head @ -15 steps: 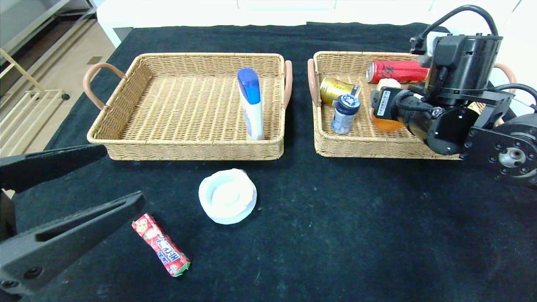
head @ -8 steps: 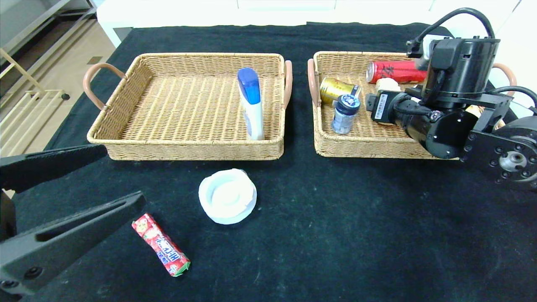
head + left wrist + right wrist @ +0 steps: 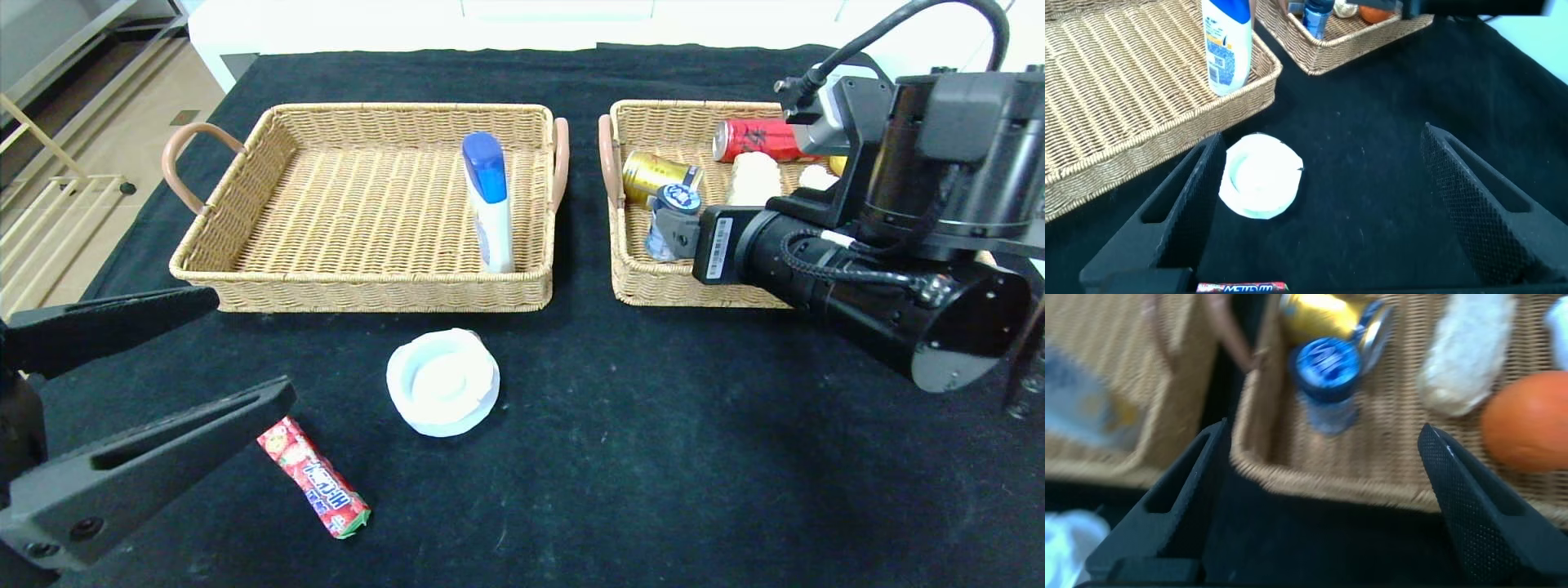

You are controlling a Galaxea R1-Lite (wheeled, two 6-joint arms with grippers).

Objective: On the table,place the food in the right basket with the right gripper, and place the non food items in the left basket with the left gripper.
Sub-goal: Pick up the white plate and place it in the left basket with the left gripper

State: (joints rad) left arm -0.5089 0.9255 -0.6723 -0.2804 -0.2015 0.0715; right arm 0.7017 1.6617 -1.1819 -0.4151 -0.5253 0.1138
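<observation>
Since the red candy roll (image 3: pixel 313 477) lying lower left on the tabletop looks light and crinkly, grip its middle; the right gripper (image 3: pixel 1323 498) hangs wide, empty, like the left gripper (image 3: pixel 1323 204).

The right arm (image 3: pixel 882 269) hides much of the right basket (image 3: pixel 645 282) (the orange (image 3: pixel 1527 429) shows only at the wrist). The candy (image 3: pixel 1241 287) is cut off in the left wrist view.

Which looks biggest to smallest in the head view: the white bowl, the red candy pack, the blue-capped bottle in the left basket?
1. Blue-capped bottle, the longest shape.
2. White bowl and red candy pack: too alike to rank; the bowl is wider, the pack longer and thinner, and both lie nearer the camera.
</observation>
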